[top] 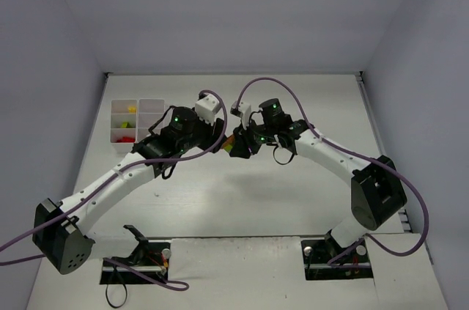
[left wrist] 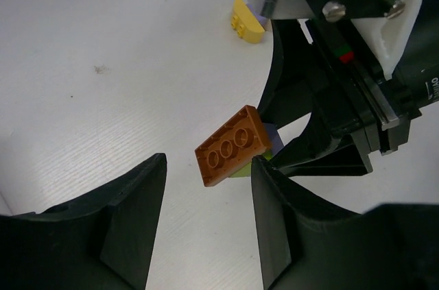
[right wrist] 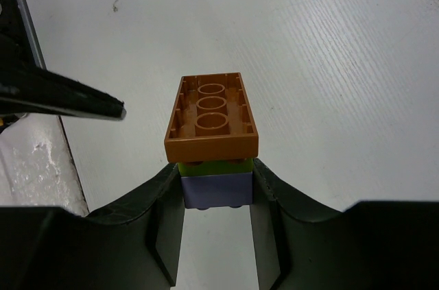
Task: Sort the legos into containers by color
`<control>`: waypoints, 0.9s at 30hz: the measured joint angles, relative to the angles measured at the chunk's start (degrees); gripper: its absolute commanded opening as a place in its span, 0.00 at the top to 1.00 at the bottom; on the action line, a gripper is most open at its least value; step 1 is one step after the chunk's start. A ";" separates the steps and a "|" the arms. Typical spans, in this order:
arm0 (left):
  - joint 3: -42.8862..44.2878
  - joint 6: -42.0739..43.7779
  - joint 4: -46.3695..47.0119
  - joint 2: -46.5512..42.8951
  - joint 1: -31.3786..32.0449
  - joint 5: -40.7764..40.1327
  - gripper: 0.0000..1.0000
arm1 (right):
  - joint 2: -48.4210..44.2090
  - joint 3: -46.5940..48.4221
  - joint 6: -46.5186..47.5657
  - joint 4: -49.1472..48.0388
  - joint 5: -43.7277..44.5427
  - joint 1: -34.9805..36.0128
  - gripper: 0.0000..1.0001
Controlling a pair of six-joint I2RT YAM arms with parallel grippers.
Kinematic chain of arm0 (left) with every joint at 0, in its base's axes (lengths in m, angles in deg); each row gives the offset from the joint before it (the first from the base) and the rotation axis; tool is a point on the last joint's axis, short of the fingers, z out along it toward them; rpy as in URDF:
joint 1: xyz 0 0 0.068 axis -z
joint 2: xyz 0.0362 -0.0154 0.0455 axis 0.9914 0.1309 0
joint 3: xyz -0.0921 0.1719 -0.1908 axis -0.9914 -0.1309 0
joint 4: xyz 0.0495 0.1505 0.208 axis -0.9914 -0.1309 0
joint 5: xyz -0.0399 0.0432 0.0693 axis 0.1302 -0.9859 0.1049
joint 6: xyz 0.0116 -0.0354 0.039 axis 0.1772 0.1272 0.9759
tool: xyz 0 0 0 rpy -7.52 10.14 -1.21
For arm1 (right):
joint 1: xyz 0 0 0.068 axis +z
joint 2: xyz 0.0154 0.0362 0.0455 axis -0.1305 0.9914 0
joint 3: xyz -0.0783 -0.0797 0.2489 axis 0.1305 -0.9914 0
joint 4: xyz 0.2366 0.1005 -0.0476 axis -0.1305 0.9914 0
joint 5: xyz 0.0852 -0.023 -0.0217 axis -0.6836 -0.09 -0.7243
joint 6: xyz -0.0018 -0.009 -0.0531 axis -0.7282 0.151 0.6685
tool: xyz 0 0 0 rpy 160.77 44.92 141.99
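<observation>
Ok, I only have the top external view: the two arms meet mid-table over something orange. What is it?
Observer: A three-brick stack: a brown-orange brick on a lime green brick on a lilac brick.
Operator: Who holds it?
Observer: The right gripper, its fingers shut on the lilac brick.
Operator: And the left?
Observer: The left gripper is open, with the brown-orange brick beyond the tips of its fingers. Neither tip touches the stack.
</observation>
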 measured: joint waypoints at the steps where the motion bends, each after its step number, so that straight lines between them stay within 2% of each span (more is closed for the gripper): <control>1: -0.20 0.59 0.48 0.33 0.24 0.15 0.53 | -0.02 0.00 -0.22 0.00 -0.04 0.00 1.00; 15: -0.68 6.08 4.04 1.31 0.68 6.69 0.53 | -0.46 -0.39 -1.62 0.33 -0.42 0.00 1.00; 27: -0.68 8.15 4.15 5.60 0.68 8.46 0.53 | -0.46 -0.39 -1.68 0.33 -0.68 0.00 1.00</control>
